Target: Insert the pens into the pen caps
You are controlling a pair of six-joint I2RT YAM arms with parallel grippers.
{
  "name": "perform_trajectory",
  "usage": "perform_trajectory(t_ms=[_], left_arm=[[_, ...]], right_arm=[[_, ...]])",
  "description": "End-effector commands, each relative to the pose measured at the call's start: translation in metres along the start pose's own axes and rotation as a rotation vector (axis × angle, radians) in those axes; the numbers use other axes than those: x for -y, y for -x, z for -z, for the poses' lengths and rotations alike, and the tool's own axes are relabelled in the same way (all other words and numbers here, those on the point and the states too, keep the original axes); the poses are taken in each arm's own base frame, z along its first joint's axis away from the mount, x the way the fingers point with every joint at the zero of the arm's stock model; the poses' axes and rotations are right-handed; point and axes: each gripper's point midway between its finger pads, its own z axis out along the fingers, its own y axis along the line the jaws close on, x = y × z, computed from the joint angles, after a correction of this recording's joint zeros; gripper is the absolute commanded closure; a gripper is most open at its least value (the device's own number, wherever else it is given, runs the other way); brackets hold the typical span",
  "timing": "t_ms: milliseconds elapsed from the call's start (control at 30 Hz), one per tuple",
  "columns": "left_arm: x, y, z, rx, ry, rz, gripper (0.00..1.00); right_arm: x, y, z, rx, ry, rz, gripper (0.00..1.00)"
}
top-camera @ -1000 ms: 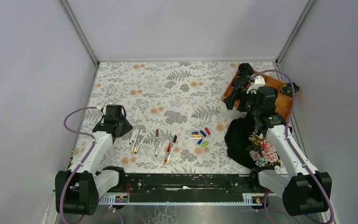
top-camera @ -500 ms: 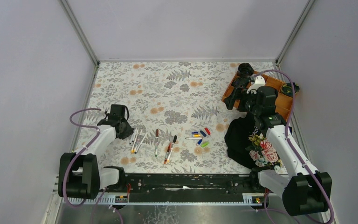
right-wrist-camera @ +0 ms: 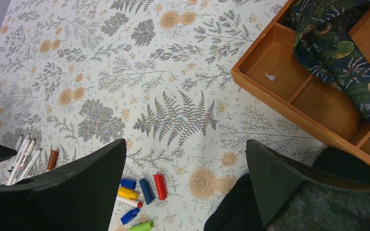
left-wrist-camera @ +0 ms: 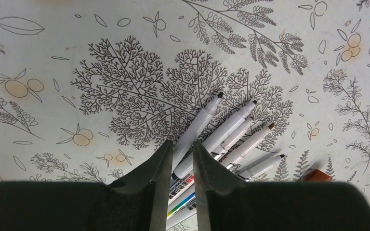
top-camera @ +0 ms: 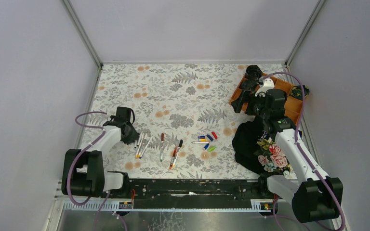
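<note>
Left end effector (top-camera: 131, 137) is down at the table (top-camera: 173, 86), near the left edge, at the left side of the pens (top-camera: 141, 144). Narrow gap: fingertips pinched on the barrel of the leftmost pen (left-wrist-camera: 202, 118). That pen still lies flat, black tip pointing away from the wrist camera. Left wrist view: four more white barrels fanned just right of it, touching or nearly so, all tips pointing the same way.

More pens sit singly toward the middle of the near edge, one dark-red-ended (top-camera: 162, 146), plus a crossed pair (top-camera: 176, 154). Some capped.

Pen caps (top-camera: 207, 140) are in a loose cluster right of centre, toward the near edge and well apart from the left group of pens. In the right wrist view the pen caps (right-wrist-camera: 137, 192) read blue, yellow, red and green, lying on their sides, some touching.

Right end effector (right-wrist-camera: 185, 144) is spread wide, holding nothing, up off the table near the wooden tray (top-camera: 289, 91) in the far right corner. A dark patterned cloth (right-wrist-camera: 347, 53) is draped over the tray's compartments.
</note>
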Motion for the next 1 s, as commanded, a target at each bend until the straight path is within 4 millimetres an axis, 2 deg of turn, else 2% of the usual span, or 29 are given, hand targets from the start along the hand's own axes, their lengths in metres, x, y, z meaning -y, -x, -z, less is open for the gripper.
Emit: perform_trajectory(t_ms=[0,167,333,600,700,833,900,967], left_arm=[[0.005,0.005,0.002,-0.005,-0.009,-0.014,0.77],[0.005,0.002,0.0,-0.02,-0.008,-0.018,0.72],[0.004,0.0,-0.002,-0.035,0.0,-0.023,0.73],[0.004,-0.001,-0.002,-0.042,0.004,-0.028,0.93],[0.008,0.006,0.003,-0.019,-0.012,-0.04,1.0],[0.022,0.027,0.023,0.051,-0.065,-0.101,1.0],[0.04,0.039,0.038,0.102,-0.128,-0.174,1.0],[0.068,0.043,0.057,0.151,-0.232,-0.299,1.0]], right_arm=[[-0.01,0.022,0.006,0.066,0.032,0.011,0.01],[-0.01,0.022,0.006,0.066,0.032,0.011,0.01],[-0.01,0.022,0.007,0.069,0.033,0.014,0.01],[-0.01,0.021,0.007,0.065,0.031,0.007,0.01],[-0.013,0.02,0.006,0.048,0.047,0.002,0.01],[-0.02,0.019,0.006,0.027,0.082,-0.007,0.01],[-0.026,0.018,0.007,0.008,0.112,-0.014,0.01],[-0.034,0.015,0.008,-0.021,0.151,-0.038,0.01]])
